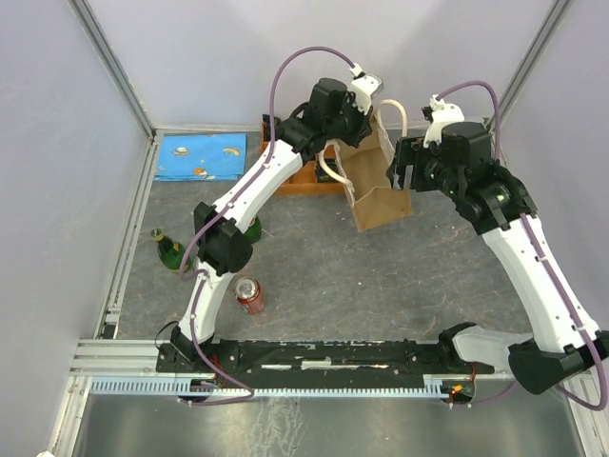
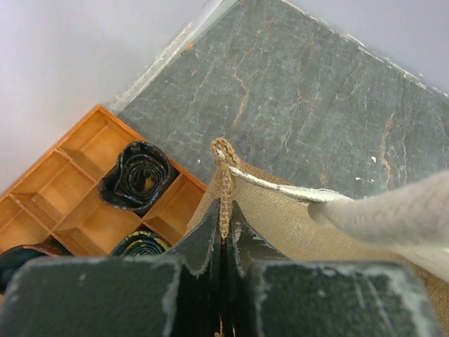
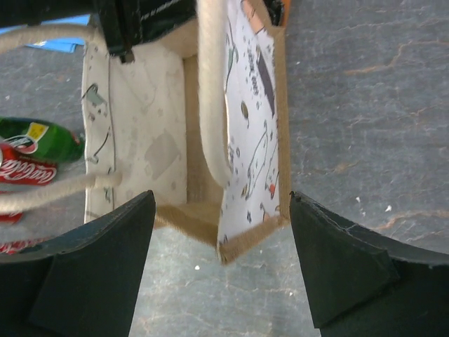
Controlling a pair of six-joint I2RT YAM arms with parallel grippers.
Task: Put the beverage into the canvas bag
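Note:
The canvas bag (image 1: 379, 190) stands upright at the table's middle back, mouth open. My left gripper (image 1: 355, 131) is shut on the bag's upper left edge; in the left wrist view the jaws (image 2: 224, 210) pinch the woven seam of the bag (image 2: 280, 217). My right gripper (image 1: 402, 171) is open and empty at the bag's right side. In the right wrist view it (image 3: 222, 200) hangs over the bag (image 3: 252, 232), whose printed lining and rope handle (image 3: 210, 91) show. A red soda can (image 1: 249, 296) stands on the table near the left arm, and also shows in the right wrist view (image 3: 24, 170).
An orange compartment tray (image 1: 309, 179) holding rolled dark items (image 2: 137, 175) sits just left of the bag. Two green bottles (image 1: 171, 253) (image 1: 251, 228) stand at the left. A blue printed cloth (image 1: 200, 157) lies at the back left. Metal frame walls enclose the table.

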